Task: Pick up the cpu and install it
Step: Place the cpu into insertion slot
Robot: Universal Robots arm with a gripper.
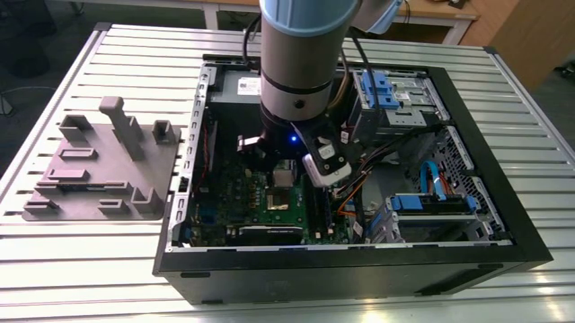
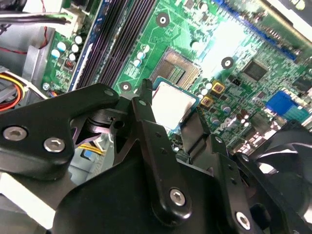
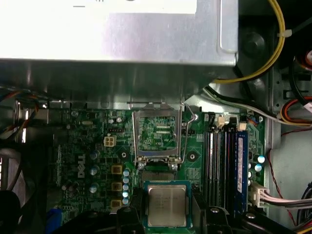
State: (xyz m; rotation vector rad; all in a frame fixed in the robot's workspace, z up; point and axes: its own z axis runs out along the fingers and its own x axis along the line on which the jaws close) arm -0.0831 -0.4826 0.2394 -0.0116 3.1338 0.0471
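A Universal Robots arm (image 1: 301,60) reaches down into an open computer case (image 1: 359,272) lying on its side on a slatted metal counter (image 1: 81,269). Its hand (image 1: 283,171) sits low over the green motherboard (image 1: 256,208) in the middle of the frame.

The hand is closed on the cpu (image 2: 170,103). In the second wrist view the black fingers (image 2: 151,136) press against two opposite edges of the small silver-topped square, which sits between them. In the first wrist view the chip hangs close by the socket (image 3: 158,169) and overlaps its near edge (a strip of the socket's contacts shows just past the chip). Whether chip and socket touch cannot be told.

The socket's metal retaining frame (image 3: 158,134) stands swung open next to it, with green board showing through its window. Long black memory sticks (image 3: 217,165) run alongside the socket. A silver power supply box (image 3: 112,39) lies beyond the frame, and a yellow cable (image 3: 273,48) curls past its corner.

Toward the exterior view's left, well apart from the hand, a grey plate (image 1: 99,175) with raised holders rests on the counter beside the case. Blue drive brackets (image 1: 382,87) sit inside the case in the upper right of that frame.
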